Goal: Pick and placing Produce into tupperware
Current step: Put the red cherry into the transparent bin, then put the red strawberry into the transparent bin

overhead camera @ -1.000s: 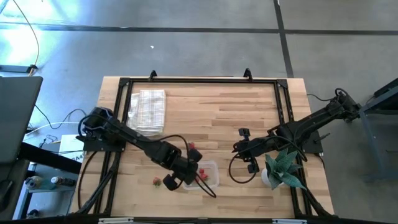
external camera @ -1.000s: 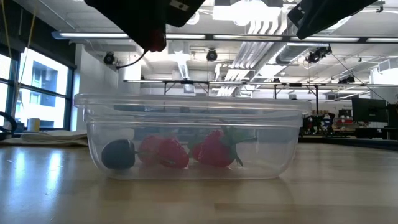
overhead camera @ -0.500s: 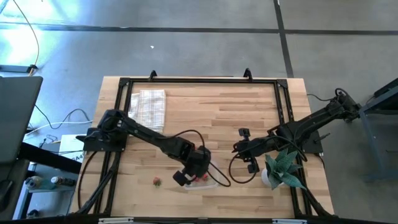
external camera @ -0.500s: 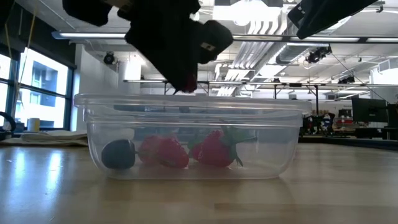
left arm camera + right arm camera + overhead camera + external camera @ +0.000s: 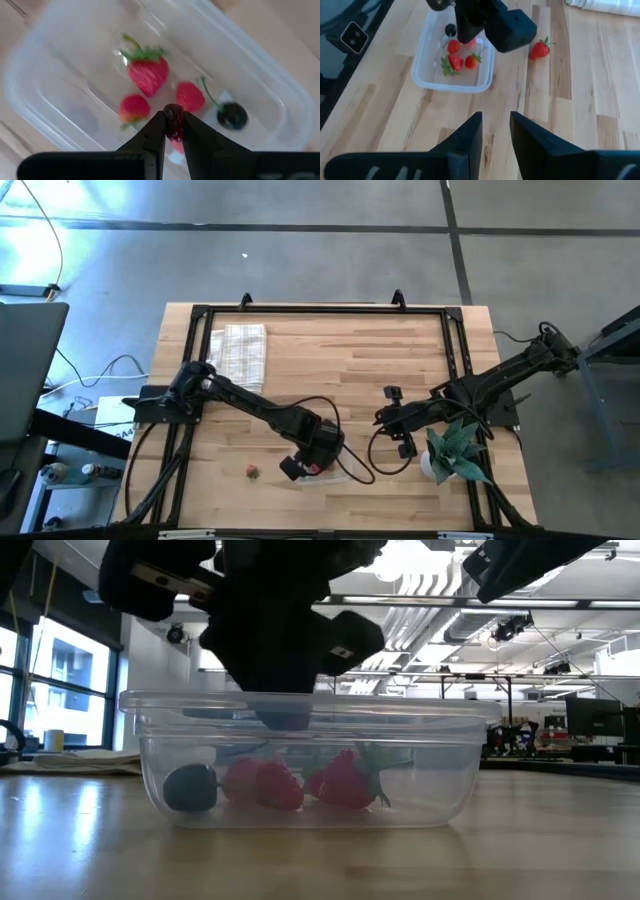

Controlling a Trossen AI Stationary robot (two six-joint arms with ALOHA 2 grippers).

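A: Item 1, wooden table (image 5: 380, 370)?
B: Wide bare boards between the arms; checked cloth (image 5: 238, 358) at a far corner, potted plant (image 5: 452, 448) by the near right edge.
A: Item 2, tupperware (image 5: 422, 79)?
B: Near front edge, holding 4 red berries (image 5: 148, 75) and 1 dark one (image 5: 232, 114).
A: Item 3, left gripper (image 5: 173, 122)?
B: Directly over the tupperware, fingers clamped on a dark red berry (image 5: 173, 114).
A: Item 4, right gripper (image 5: 495, 131)?
B: Well apart, fingers parted, nothing held.
A: Item 5?
B: 1 strawberry (image 5: 539, 49) on the boards beside the tupperware.
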